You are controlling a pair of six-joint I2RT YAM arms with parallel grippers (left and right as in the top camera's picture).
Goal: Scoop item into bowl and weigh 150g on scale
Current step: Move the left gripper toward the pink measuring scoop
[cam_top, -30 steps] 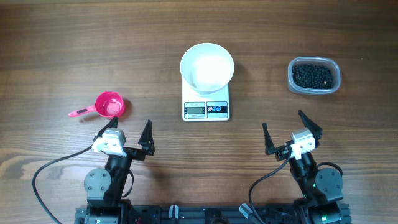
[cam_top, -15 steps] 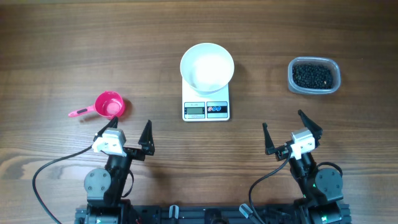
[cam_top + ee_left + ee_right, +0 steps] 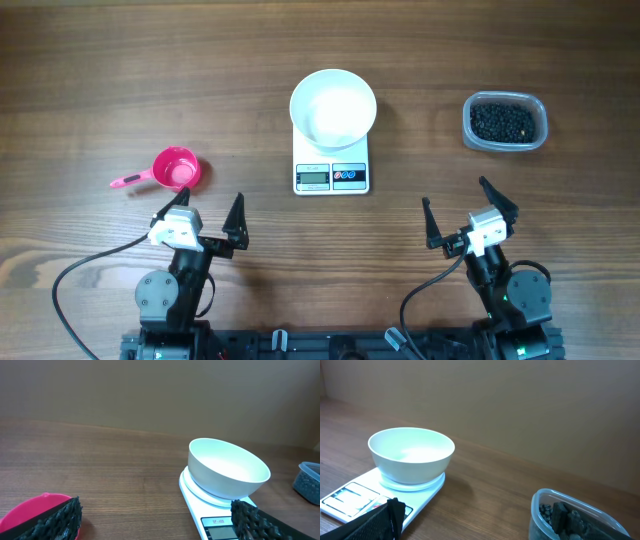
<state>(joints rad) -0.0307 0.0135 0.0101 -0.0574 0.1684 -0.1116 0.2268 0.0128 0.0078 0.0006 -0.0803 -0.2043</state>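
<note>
The left end effector (image 3: 211, 197) and right end effector (image 3: 453, 192) hung wide open and empty at the near edge of the surface (image 3: 100, 80), neither touching anything. By the look of it, no step had begun. The pink scoop (image 3: 175, 168) lay untouched just beyond the left one, handle pointing left. Midway across, the scale (image 3: 331, 177) carried the white bowl (image 3: 333, 107), which looked empty. The beads (image 3: 503, 121) sat heaped in a clear tub (image 3: 467, 120) to the far right, well apart from the bowl.

The next move probably called for the left arm to close on the scoop's thin, low-lying handle, then carry it past the scale to the tub. The surface was dark wood-grain board. Behind it, in the wrist views, rose a plain beige wall (image 3: 150, 390).
</note>
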